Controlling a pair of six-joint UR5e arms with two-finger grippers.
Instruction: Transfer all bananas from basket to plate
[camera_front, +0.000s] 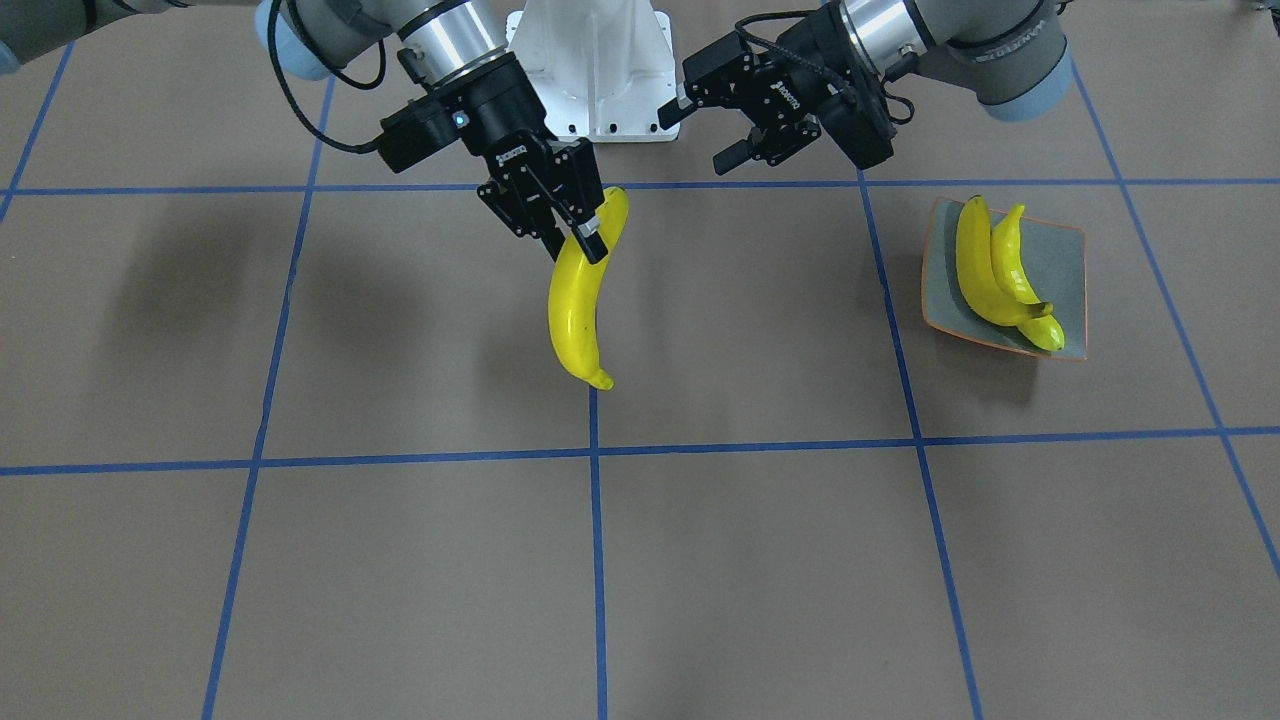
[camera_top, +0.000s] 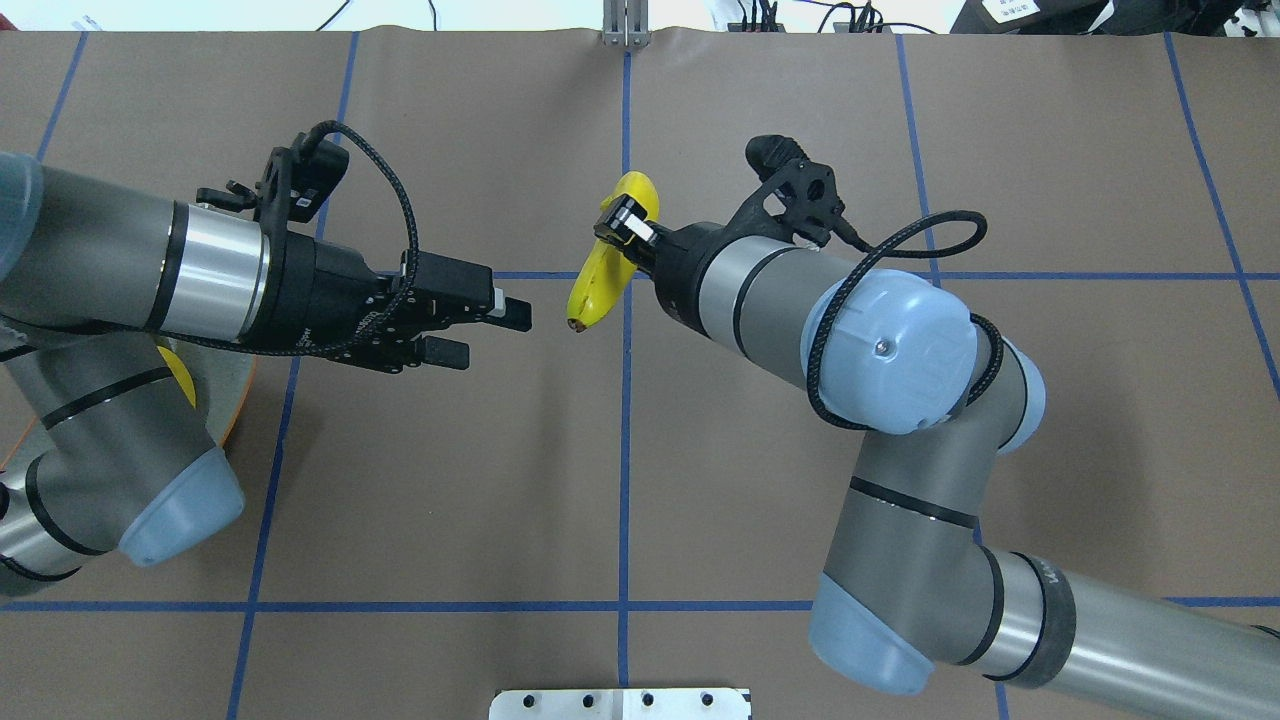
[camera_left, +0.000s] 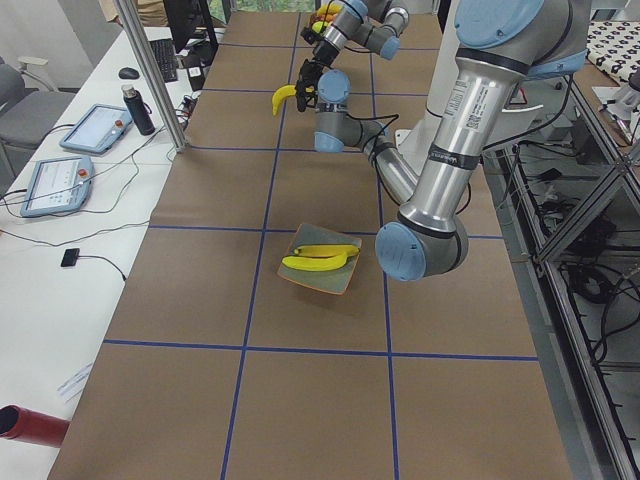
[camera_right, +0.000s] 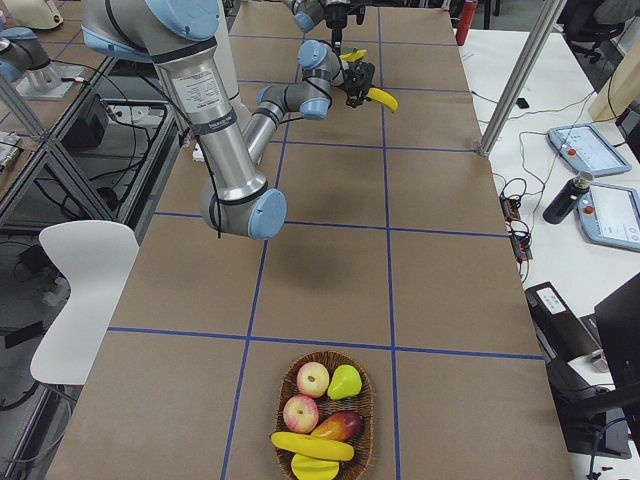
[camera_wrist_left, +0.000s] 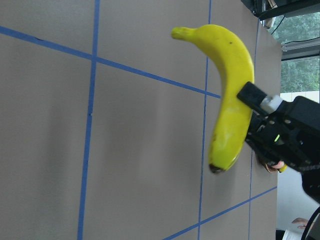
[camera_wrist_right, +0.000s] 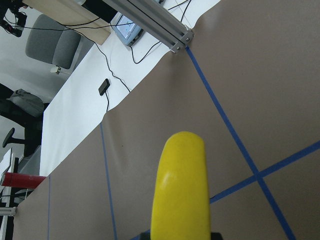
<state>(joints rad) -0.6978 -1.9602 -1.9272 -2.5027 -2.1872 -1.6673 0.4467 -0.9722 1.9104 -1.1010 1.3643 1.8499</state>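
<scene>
Bananas are split three ways. The held banana (camera_front: 575, 310) hangs from the right gripper (camera_front: 583, 232), whose fingers are clamped across it near its upper end, so it dangles clear of the brown-papered table (camera_front: 760, 560) close to the centre blue tape line (camera_front: 598, 560). Just beside it, but not touching, the left gripper (camera_front: 690, 142) points toward the fruit with its jaws apart and nothing between them (its wrist camera looks straight at the banana and the black fingers pinching it). Well off toward the robot's left, two bananas (camera_front: 975, 270) lie side by side on the plate (camera_front: 1065, 270), touching along their length and stretching across the middle of the dish. At the table's opposite end, seen best from the right-hand side camera, the basket (camera_right: 285, 385) holds a fourth banana (camera_right: 312, 446) lying crosswise near its front, along with two apples (camera_right: 313, 378), a pear (camera_right: 345, 381) and a reddish fruit (camera_right: 340, 427). Another yellow piece sits below that banana, cut off by the frame edge, and I cannot tell what it is.
</scene>
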